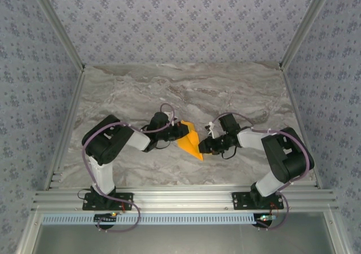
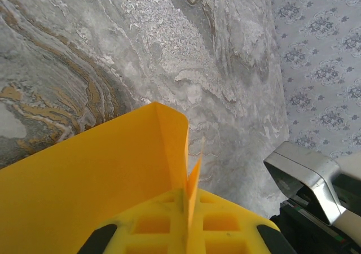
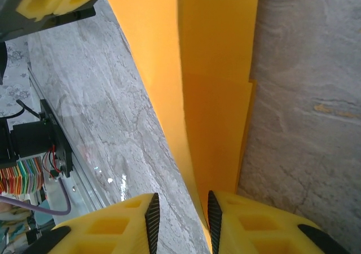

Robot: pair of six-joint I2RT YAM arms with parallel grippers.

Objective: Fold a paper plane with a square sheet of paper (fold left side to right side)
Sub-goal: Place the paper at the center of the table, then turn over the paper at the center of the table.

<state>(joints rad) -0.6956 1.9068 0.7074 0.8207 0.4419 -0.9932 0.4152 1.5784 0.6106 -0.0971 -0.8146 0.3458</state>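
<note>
Seen from above, the folded orange paper (image 1: 190, 141) sits at mid-table (image 1: 141, 90) between both grippers, but the grips are too small to make out. The left wrist view shows the left gripper (image 2: 186, 211) pinching the paper's edge. The right wrist view shows the right gripper (image 3: 180, 211) spread, with the paper cut off by the frame and lying against one finger (image 3: 242, 226).
</note>
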